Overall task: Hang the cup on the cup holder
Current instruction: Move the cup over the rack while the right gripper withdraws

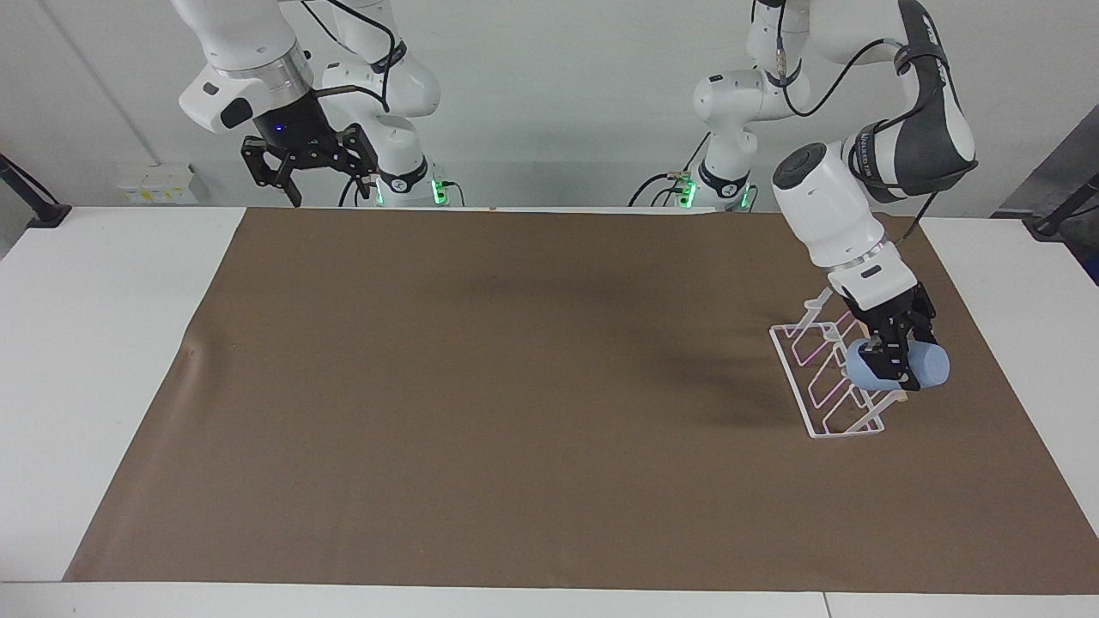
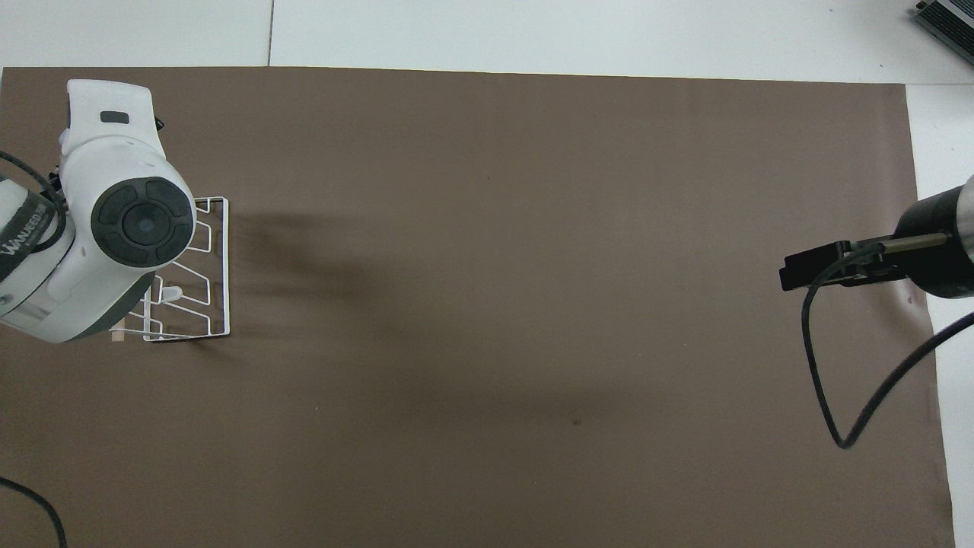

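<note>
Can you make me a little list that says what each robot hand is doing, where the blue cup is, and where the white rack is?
left gripper: shut on the cup, holding it on its side over the cup holder
cup: light blue, in the air, tipped sideways, not yet hung
cup holder: white wire rack on the brown mat, at the left arm's end of the table
right gripper: fingers open, holding nothing, waiting up high at the right arm's end, by the mat's right edge

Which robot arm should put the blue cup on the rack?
The left. Its gripper already holds the cup right at the cup holder; the right gripper waits, open, up high by the mat's right edge.
</note>
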Robot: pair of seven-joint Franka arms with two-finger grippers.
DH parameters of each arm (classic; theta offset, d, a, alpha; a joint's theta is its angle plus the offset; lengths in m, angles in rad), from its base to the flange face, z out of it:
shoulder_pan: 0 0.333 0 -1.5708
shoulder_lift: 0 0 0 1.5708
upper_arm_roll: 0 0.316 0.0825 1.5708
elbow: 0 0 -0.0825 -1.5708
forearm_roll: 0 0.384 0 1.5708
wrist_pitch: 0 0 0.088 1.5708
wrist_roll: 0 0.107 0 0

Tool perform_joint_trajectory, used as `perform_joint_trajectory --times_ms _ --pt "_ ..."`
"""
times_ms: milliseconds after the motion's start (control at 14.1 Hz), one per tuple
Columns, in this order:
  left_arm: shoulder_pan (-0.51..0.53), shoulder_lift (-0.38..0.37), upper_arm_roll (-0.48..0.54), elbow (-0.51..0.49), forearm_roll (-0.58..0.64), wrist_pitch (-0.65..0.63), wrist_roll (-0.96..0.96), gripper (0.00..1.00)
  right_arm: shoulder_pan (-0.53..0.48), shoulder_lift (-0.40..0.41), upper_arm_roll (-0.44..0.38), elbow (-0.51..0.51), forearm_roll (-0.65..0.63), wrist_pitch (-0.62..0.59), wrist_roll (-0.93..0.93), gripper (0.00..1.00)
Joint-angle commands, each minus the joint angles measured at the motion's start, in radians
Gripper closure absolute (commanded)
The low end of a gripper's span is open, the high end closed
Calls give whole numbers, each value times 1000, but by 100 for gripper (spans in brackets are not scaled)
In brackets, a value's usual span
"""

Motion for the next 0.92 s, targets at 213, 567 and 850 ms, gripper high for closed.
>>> perform_joint_trajectory --times_ms 213,567,850 --pt "-3 -59 7 -96 28 33 -49 100 -33 9 1 11 -7 21 19 0" --pt "4 -73 7 -127 49 59 -69 100 -63 -2 -3 -20 -16 7 12 0" --pt "6 -83 7 -150 58 64 -81 100 -49 -10 -89 -39 -42 31 -101 0"
